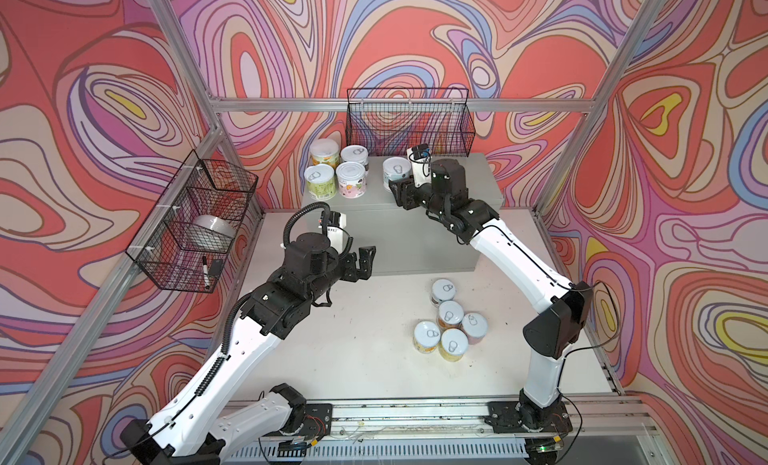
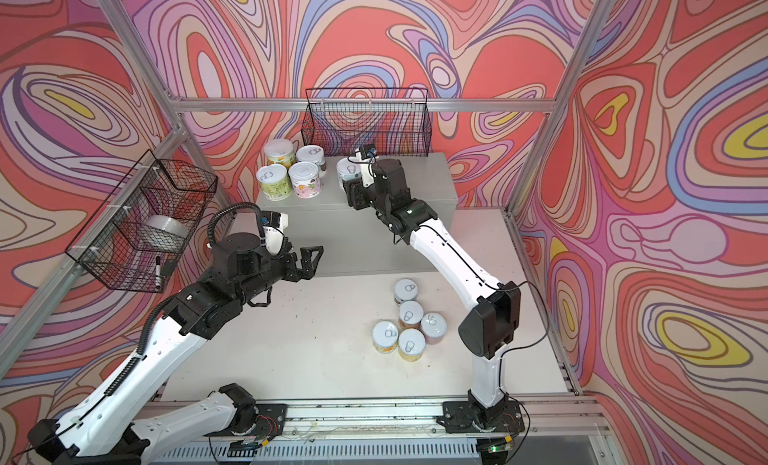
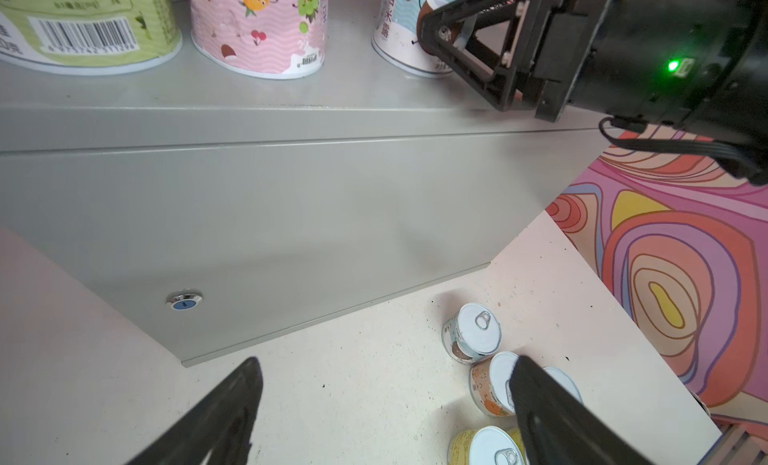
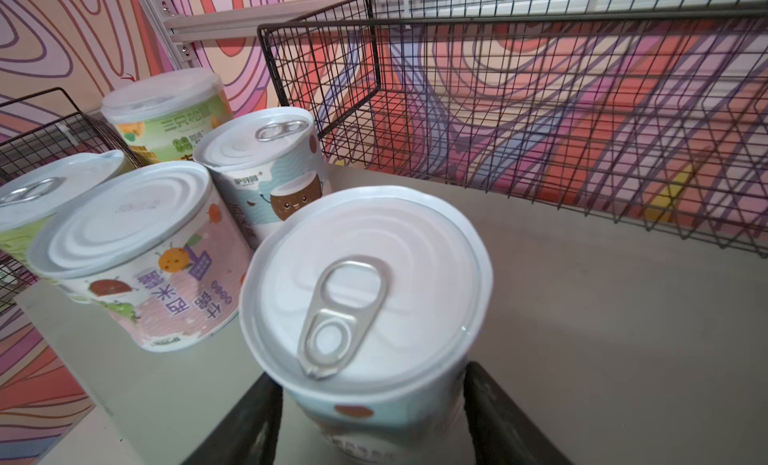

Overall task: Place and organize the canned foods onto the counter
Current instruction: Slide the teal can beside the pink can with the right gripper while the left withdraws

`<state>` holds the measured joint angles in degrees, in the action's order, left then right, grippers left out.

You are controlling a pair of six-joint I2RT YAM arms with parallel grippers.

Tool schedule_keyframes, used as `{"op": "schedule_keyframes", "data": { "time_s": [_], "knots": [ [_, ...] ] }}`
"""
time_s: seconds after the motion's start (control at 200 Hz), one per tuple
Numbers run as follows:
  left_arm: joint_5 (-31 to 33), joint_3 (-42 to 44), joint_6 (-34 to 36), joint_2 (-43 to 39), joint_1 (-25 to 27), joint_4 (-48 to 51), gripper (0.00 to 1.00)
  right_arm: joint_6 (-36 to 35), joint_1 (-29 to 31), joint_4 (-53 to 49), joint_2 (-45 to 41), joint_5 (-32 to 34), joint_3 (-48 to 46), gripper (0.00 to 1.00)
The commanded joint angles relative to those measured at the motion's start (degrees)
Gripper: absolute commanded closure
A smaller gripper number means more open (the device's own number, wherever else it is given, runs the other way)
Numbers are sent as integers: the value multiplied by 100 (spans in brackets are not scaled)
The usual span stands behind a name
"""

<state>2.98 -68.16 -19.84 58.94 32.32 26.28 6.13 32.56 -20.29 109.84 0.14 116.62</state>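
Observation:
The grey counter (image 1: 469, 180) (image 2: 424, 180) stands at the back of the table. Several cans (image 1: 336, 172) (image 2: 291, 172) cluster on its left end. My right gripper (image 1: 394, 189) (image 4: 372, 377) is shut on a pale blue-and-white can (image 1: 395, 170) (image 2: 347, 171) (image 4: 365, 284) that stands upright on the counter top, right of that cluster. Several more cans (image 1: 446, 321) (image 2: 409, 321) (image 3: 471, 332) stand grouped on the table. My left gripper (image 1: 360, 265) (image 2: 305, 263) (image 3: 386, 365) hangs open and empty before the counter's front (image 3: 291, 218), left of those cans.
A black wire basket (image 1: 409, 122) hangs on the back wall just behind the counter. Another wire basket (image 1: 195, 226) on the left wall holds a white bowl (image 1: 214, 228) and a marker (image 1: 205, 272). Aluminium frame posts edge the table.

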Motion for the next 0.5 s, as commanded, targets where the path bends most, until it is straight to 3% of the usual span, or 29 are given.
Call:
{"op": "schedule_keyframes", "data": {
  "time_s": [0.0,0.491],
  "knots": [
    [-45,119,-94,8,20,-152,5,-85,-74,30,205,-74,248,29],
    [54,231,59,204,21,-216,2,-33,-197,12,1157,-542,1498,30]
  ]
}}
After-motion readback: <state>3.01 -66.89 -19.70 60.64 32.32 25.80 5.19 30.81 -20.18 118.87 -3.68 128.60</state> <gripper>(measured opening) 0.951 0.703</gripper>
